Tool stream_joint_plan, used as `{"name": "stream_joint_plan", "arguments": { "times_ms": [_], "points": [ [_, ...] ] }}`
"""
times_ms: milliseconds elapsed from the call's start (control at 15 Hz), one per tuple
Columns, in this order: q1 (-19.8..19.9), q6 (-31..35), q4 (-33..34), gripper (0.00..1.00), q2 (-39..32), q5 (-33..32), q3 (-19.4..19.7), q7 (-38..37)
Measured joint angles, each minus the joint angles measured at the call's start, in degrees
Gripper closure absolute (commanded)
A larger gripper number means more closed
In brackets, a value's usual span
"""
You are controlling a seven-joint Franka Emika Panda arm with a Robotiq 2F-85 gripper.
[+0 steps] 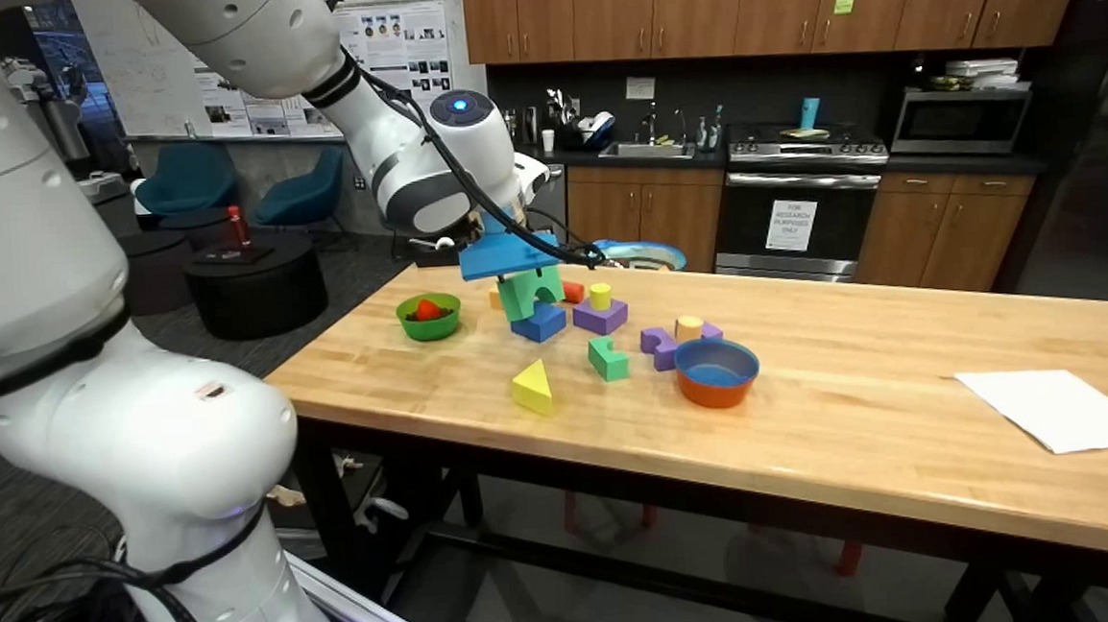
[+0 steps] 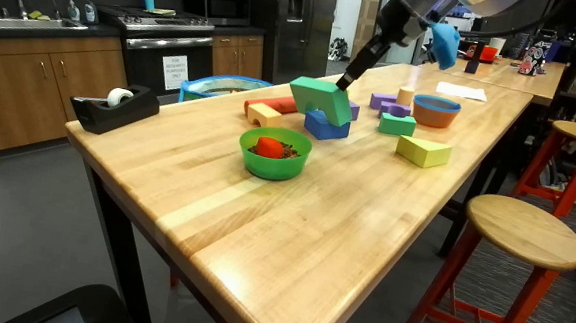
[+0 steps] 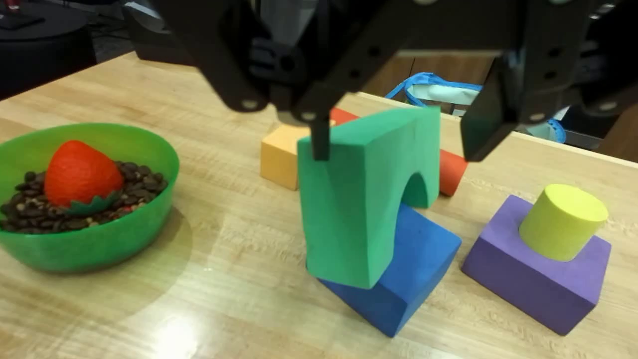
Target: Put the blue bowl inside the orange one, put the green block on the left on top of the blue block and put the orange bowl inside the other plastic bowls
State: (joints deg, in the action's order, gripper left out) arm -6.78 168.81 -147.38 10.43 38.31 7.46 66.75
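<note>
The green block (image 3: 339, 209), an arch, rests tilted on top of the blue block (image 3: 423, 249); both exterior views show this stack too. My gripper (image 3: 398, 155) is open around the arch's upper part. Its left finger (image 3: 320, 142) overlaps the arch's end face; whether it touches cannot be told. A gap separates the right finger (image 3: 486, 124) from the arch. In an exterior view the blue bowl (image 1: 717, 363) sits inside the orange bowl (image 1: 716, 395). Of the other plastic bowls, the green bowl (image 3: 99, 249) holds a red strawberry and dark beans.
Near the stack lie a purple block (image 3: 538, 279) bearing a yellow-green cylinder (image 3: 563, 224), a red cylinder (image 2: 274, 104) and a tan arch (image 2: 265, 115). A smaller green block (image 1: 608, 359) and a yellow wedge (image 1: 533, 389) lie nearer the table's edge. A tape dispenser (image 2: 115, 108) stands at a corner.
</note>
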Motion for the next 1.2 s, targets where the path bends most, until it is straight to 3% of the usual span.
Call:
{"name": "stream_joint_plan", "arguments": {
  "times_ms": [400, 933, 1200],
  "points": [
    [0.7, -0.5, 0.3, 0.00, -1.0, -1.7, 0.0, -1.4],
    [0.6, -2.6, -11.6, 0.00, 2.8, -7.7, -0.9, 1.1],
    [1.4, -3.3, -12.3, 0.00, 3.2, -8.5, -2.7, 4.4]
  ]
}}
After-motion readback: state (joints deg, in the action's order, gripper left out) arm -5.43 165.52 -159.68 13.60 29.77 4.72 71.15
